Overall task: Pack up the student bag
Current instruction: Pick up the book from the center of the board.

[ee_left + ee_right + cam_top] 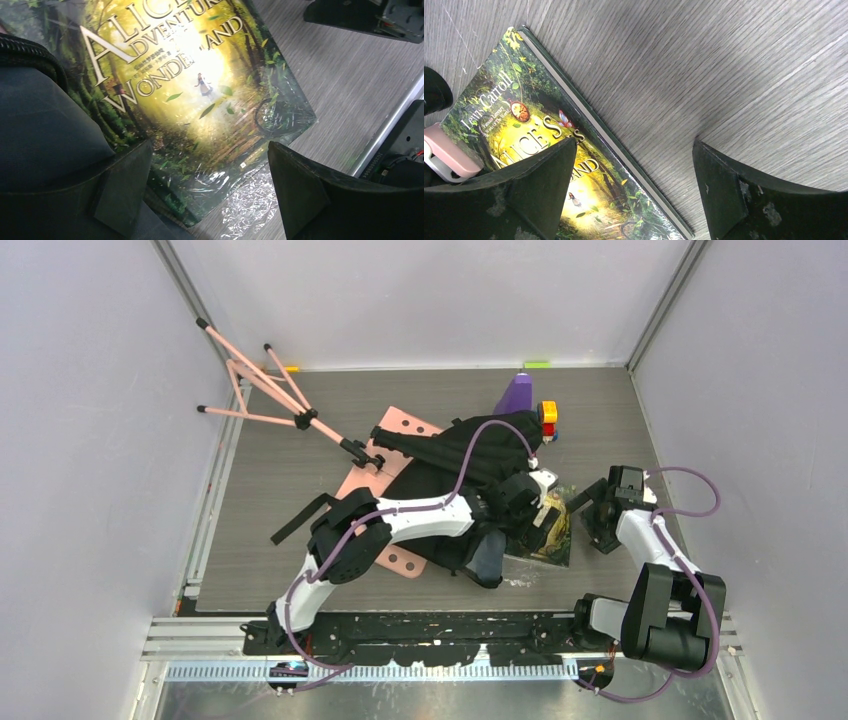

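Note:
The student bag (470, 465) is a large black backpack lying mid-table, partly on a pink perforated board (400, 425). Its dark fabric fills the left of the left wrist view (45, 130). A shrink-wrapped book, "Alice's Adventures in Wonderland" (550, 537), lies flat on the table at the bag's right edge. My left gripper (210, 185) is open and empty, low over the book's (200, 85) lower corner. My right gripper (634, 185) is open and empty, straddling the book's spine edge; one finger (539, 185) is over the cover (524, 130), the other over bare table.
A purple object (517, 395) and an orange, red and yellow toy (548, 418) sit behind the bag. A pink folding stand (265, 390) lies at the back left. Grey walls enclose the table. A pink and white piece (446, 152) shows at the right wrist view's left edge.

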{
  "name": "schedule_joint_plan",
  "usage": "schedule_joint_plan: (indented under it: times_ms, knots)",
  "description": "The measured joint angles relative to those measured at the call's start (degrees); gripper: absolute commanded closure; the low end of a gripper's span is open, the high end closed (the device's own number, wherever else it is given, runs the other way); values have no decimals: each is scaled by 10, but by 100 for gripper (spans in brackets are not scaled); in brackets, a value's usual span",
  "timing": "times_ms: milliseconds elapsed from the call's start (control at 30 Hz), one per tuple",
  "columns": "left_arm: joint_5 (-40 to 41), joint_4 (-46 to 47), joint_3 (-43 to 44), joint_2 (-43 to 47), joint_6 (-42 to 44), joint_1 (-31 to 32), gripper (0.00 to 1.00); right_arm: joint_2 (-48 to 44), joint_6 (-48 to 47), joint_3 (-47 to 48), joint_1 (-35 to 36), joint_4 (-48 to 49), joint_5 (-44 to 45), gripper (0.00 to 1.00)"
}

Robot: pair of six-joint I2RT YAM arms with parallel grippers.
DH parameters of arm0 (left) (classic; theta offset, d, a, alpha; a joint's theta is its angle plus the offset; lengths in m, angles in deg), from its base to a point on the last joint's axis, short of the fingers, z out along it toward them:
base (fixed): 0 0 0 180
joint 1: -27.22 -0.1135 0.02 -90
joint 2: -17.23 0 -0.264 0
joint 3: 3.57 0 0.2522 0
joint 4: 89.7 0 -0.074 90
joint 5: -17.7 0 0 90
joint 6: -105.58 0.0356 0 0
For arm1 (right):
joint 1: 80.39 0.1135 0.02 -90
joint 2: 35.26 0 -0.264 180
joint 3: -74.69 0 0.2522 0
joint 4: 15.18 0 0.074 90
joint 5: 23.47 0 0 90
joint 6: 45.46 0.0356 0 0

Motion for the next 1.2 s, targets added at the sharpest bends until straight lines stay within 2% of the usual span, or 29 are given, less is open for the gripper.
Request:
schedule_joint_plan:
  times_ms: [433, 900, 1033, 1200]
  knots:
    - [38, -1, -34, 16, -1, -10, 3, 0, 0, 0, 0, 0, 0, 7]
    - [10, 25, -38, 10, -39, -18, 3, 8, -2, 2, -1, 4, -13, 8]
    - [3, 26, -29, 1, -51, -19, 3, 24, -12, 5, -4, 26, -43, 12]
    - [-18, 36, -21, -16, -61, -20, 3, 67, -36, 20, -4, 80, -128, 17]
